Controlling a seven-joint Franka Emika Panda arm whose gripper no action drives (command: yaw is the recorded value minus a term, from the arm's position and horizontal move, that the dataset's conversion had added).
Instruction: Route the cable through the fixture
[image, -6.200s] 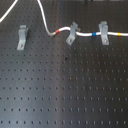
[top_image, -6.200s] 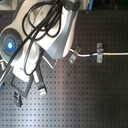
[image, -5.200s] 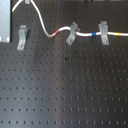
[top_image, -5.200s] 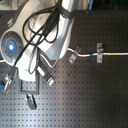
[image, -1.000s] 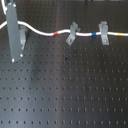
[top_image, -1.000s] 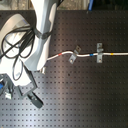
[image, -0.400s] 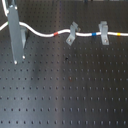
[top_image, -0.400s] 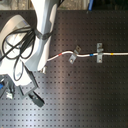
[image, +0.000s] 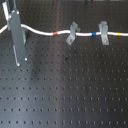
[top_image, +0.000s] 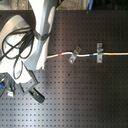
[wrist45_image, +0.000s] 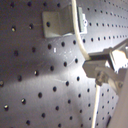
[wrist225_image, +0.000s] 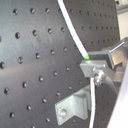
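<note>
- The gripper (image: 17, 62) hangs at the first exterior view's left, long grey fingers (image: 16, 42) pointing down at the black perforated breadboard (image: 70, 95). The white cable (image: 45, 33) crosses at the fingers; in both wrist views it runs between the finger pads, which look closed around it, so I judge it pinched, though contact is not sharp.
- From the gripper the cable runs across to the middle clip bracket (image: 72, 34) and the far clip bracket (image: 104, 32), seated in both, with red (image: 55, 33), blue (image: 93, 34) and yellow bands (image: 118, 35) showing along it.
- The remaining fixture (wrist45_image: 59, 24) appears partly behind the fingers in the first exterior view and in the wrist views, just beside the cable; the cable lies next to its notch, not in it.
- Risk: a loose pinch lets the cord slide, or a hard sideways pull lifts it out of the middle clip bracket.
- Risk: a finger descending could strike the fixture's upright.
- The arm's black hoses (top_image: 20, 47) stay well apart from the brackets.
</note>
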